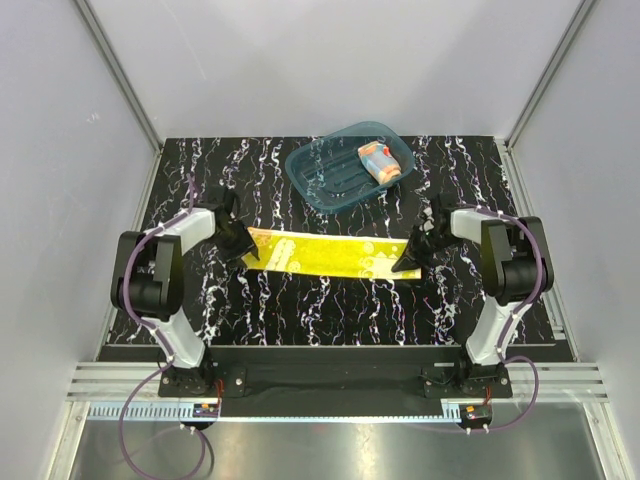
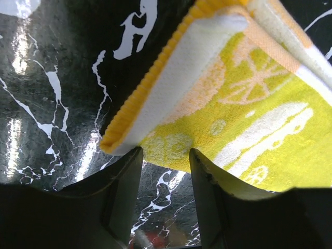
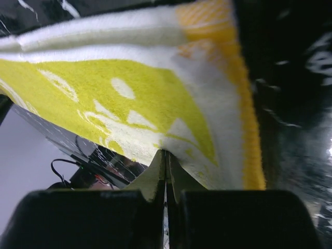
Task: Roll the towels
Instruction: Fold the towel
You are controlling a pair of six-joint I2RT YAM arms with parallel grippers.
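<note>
- Light blue and yellow cloth with orange dots point(image 1: 379, 160): sits as a short roll inside the teal translucent plastic tub point(image 1: 303, 172) at the back of the table. Looks done.
- Bright yellow towel with pale green-white shapes point(image 1: 325, 255): lies as a long folded strip on the black white-veined table point(image 1: 330, 310), between both arms. Not rolled yet.
- Right gripper point(image 3: 166, 165): jaws closed tight, pinching the strip's right end corner.
- Left gripper point(image 2: 165, 176): jaws part-way apart with table showing through the gap. The strip's left end is just at the tips, and no pinch is visible.
- Judgement: about half done. Left to do: roll the yellow strip end to end, probably put it in the tub.
</note>
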